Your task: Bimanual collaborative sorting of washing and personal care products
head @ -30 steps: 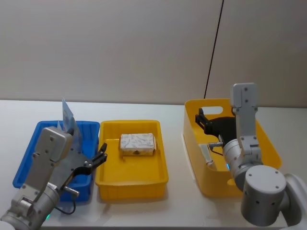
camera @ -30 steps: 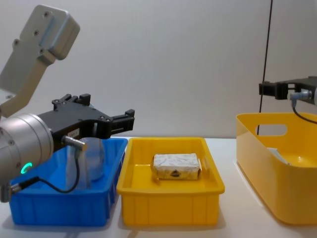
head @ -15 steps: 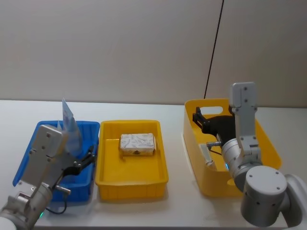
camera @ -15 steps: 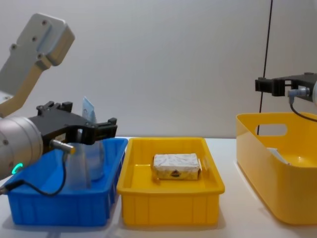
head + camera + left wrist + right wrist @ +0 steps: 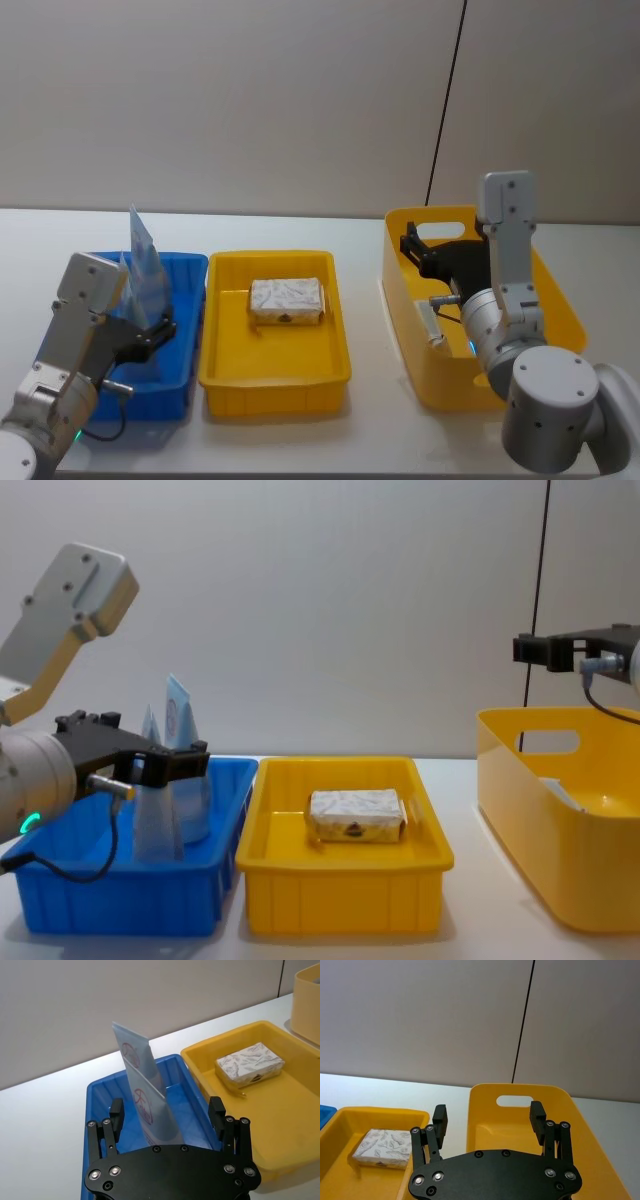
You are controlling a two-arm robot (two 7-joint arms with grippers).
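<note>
pale tapering tubes (image 5: 145, 262) stand upright in our blue bin; left gripper (image 5: 166, 1107) and right gripper (image 5: 488, 1110) gape empty.

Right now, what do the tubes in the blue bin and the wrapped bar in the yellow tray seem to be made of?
The tubes: probably soft plastic, smooth with a slight sheen; the flat crimped top end and printed red marks suggest squeeze tubes. The bar: likely a matte paper wrap, judging by the folded flap and leaf print; contents hidden.
</note>
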